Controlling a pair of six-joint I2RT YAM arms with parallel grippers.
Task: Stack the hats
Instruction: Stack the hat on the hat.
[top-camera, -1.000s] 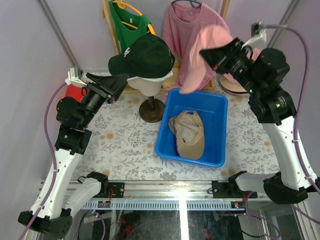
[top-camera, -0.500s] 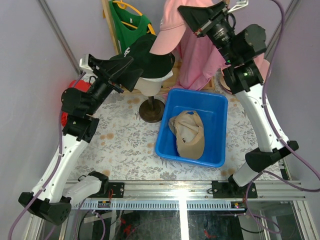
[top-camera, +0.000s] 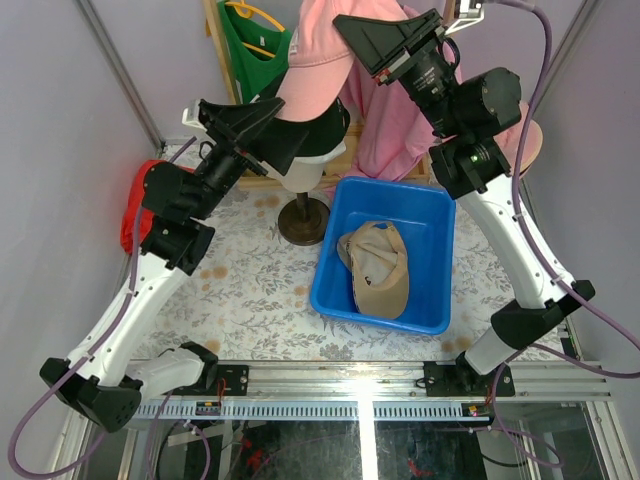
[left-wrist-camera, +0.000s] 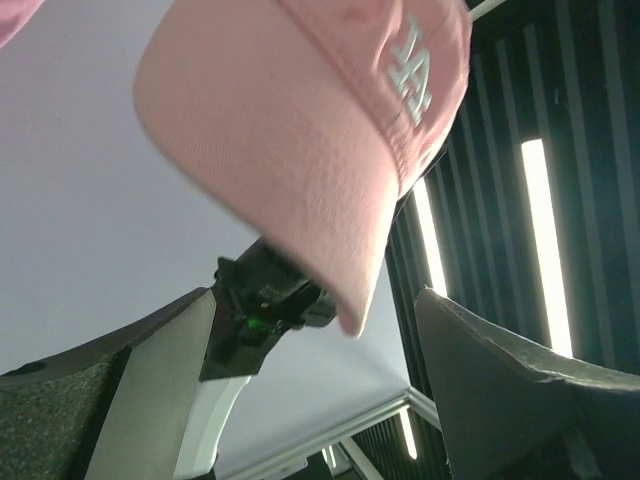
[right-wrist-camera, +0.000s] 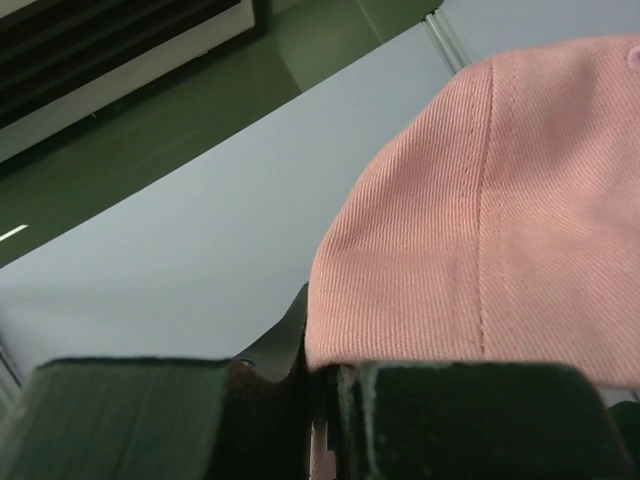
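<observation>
**Fig.** Both arms have swung up and inward since the earlier frames. The right end effector (top-camera: 352, 32), formerly out to the right, now hangs over the mannequin head (top-camera: 300, 170). The left end effector (top-camera: 283, 125) has risen beside that head, its jaws widening.

- **Nearest:** well below both end effectors, a tan cap (top-camera: 380, 265) lies in the blue tub (top-camera: 330, 290) on the bench (top-camera: 250, 290).
- **Farther back:** the dark green cap (top-camera: 325, 125) sits on the mannequin head, just right of the left end effector, whose jaws stand wide apart and hold nothing.
- **Above it:** the pink cap (top-camera: 318, 60) hangs from the right end effector (fingers closed on the fabric), its brim pointing toward the gap between the left jaws.

To seat it well, lower the pink crown centred over the green cap with the brims aligned. Steady the brim from the left before release.
</observation>
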